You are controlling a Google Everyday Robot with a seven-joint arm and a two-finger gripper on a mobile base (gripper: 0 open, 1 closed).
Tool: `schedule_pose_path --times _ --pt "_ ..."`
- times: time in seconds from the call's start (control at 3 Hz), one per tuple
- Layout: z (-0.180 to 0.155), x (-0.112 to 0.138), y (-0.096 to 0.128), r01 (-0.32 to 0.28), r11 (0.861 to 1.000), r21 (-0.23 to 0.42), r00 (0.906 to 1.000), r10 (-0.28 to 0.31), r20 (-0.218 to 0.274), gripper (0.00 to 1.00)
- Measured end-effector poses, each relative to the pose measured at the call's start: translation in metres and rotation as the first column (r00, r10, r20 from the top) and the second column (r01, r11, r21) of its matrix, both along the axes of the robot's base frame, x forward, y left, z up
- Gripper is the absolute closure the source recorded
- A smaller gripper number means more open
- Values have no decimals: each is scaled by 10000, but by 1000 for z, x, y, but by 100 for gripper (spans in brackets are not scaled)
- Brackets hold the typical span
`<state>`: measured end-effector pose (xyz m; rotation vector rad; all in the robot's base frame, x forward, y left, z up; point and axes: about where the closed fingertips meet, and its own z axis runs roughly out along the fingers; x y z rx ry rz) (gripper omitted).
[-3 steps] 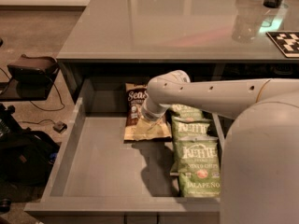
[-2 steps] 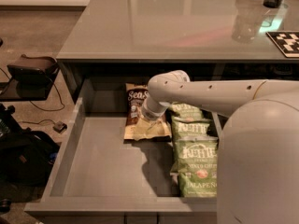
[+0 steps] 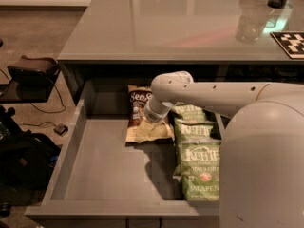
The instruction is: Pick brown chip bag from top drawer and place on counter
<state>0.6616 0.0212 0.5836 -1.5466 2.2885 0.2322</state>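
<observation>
Gripper [image 3: 151,125] sits low on the single brown chip bag [image 3: 137,103], mid-frame in the top drawer [image 3: 104,170], grip state impossible to tell; likely the grasping step, next calling for a secure lift to the counter [image 3: 166,27], clear of three green bags [image 3: 199,170] at right

Most of gripper [image 3: 151,121] hidden under arm [image 3: 213,95] at brown chip bag [image 3: 138,101], bag's middle covered, arm cropped at right
</observation>
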Motion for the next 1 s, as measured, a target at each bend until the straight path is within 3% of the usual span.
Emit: schedule_pose_path --times 0.33,1.0 --pt "2 -5 -2 -209 9994 279 9997 213 -116 18" --pt "2 -5 -2 -211 9994 280 9997 215 -117 65"
